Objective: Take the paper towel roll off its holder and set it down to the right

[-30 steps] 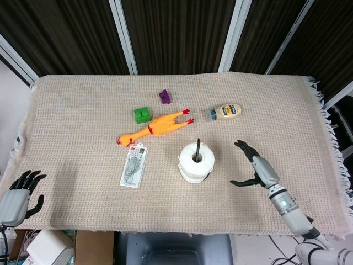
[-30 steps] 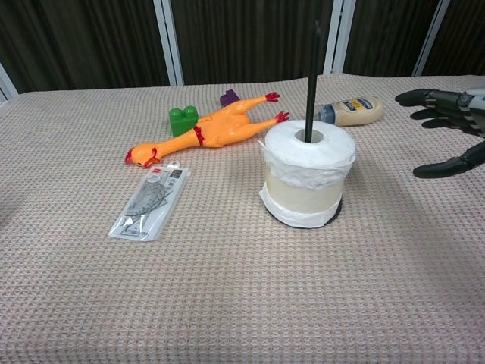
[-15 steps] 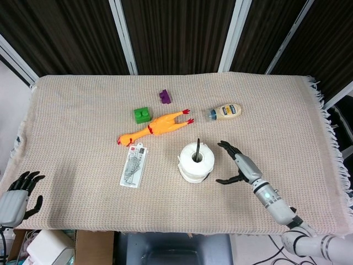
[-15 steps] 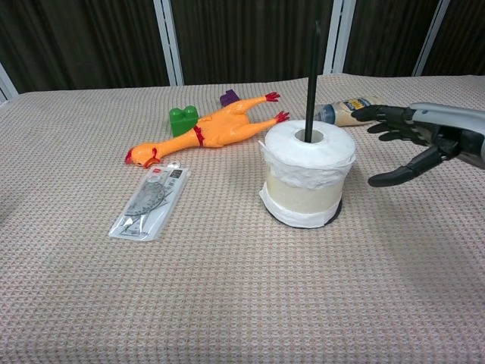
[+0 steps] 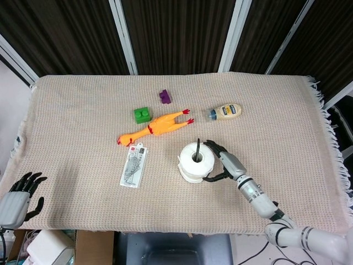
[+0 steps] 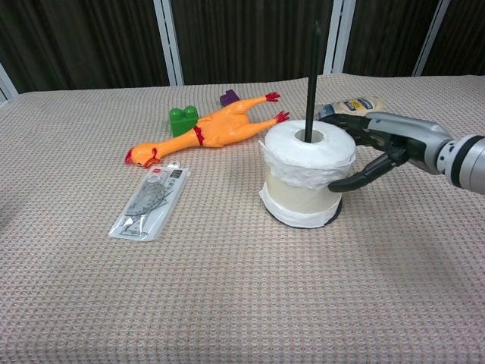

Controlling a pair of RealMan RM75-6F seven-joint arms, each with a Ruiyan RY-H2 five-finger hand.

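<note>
A white paper towel roll stands upright on a black holder, whose thin rod sticks up through the core. My right hand is at the roll's right side, fingers spread around it and touching or nearly touching the paper; the roll sits fully down on the base. My left hand hangs off the table's front left corner, fingers apart, holding nothing.
A yellow rubber chicken, a green block, a purple block and a mayonnaise bottle lie behind the roll. A packaged tool lies to its left. Beige cloth covers the table right of the roll.
My right hand has moved left across the cloth, from well clear of the roll to right against its side. The roll and left hand have stayed put.
</note>
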